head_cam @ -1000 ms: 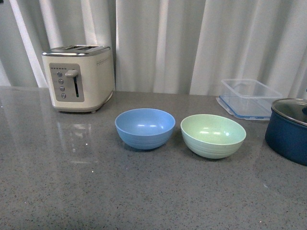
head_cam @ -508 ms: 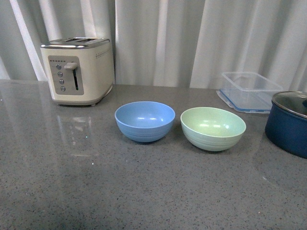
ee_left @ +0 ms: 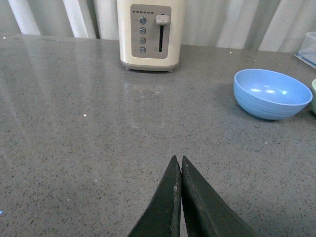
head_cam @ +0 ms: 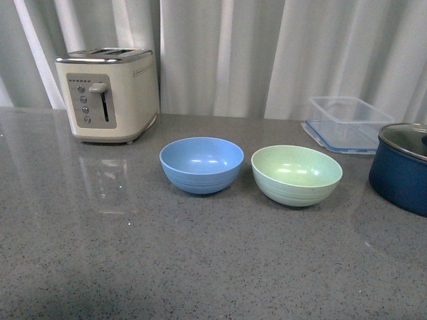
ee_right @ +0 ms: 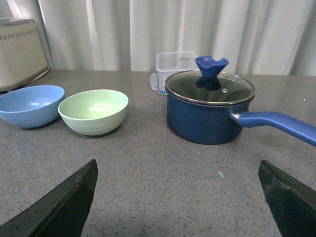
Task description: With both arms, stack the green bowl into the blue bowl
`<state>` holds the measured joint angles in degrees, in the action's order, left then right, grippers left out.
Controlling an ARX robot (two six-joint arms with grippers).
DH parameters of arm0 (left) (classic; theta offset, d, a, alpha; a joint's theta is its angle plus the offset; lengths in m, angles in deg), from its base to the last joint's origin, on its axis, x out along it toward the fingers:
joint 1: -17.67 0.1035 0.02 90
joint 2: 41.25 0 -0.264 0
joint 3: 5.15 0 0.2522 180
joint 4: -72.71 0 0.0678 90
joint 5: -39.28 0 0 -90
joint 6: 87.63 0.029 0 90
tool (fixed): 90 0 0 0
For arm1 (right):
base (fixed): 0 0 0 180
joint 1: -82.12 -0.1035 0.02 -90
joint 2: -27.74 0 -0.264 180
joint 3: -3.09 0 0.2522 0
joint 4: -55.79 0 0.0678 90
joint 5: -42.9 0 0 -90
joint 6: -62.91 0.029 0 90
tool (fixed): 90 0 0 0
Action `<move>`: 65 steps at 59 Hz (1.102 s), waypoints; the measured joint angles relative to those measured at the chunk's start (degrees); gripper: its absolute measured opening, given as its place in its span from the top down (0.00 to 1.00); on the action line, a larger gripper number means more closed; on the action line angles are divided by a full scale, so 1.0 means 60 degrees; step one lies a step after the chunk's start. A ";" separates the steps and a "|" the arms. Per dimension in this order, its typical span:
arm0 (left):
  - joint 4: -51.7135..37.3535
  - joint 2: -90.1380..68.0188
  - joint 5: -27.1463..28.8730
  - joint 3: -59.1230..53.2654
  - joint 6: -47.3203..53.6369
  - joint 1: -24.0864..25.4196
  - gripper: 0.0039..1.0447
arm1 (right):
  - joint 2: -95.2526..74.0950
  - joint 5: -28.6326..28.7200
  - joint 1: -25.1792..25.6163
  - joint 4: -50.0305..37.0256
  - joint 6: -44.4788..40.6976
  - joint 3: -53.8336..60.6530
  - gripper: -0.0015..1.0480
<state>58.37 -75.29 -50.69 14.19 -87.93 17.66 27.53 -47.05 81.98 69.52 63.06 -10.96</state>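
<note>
Sitting side by side near the middle of the gray speckled counter, the green bowl and the blue bowl stand upright and empty. A narrow gap separates their rims, and the blue one lies toward the counter's left side. In the left wrist view, the left hand has its two dark fingers pressed together at the tips, gripping nothing. It points across bare counter, well apart from the blue bowl. In the right wrist view, the right hand is spread wide and empty, one finger at each side of the frame. It faces the green bowl and a dark blue, glass-lidded saucepan, whose long handle reaches toward the counter's right edge. A cream toaster stands near the counter's back left corner, its lever raised. A clear plastic container rests by the back edge, behind the saucepan. Pale curtains hang just beyond the back edge.
</note>
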 joint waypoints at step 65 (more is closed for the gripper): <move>0.2925 0.3942 0.0000 -0.0732 0.0004 0.0000 0.97 | 0.0000 0.0000 0.0000 0.0000 0.0000 -0.0004 0.10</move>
<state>75.92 -51.65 -50.69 9.80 -87.90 17.66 27.53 -47.05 81.98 69.52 63.06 -10.98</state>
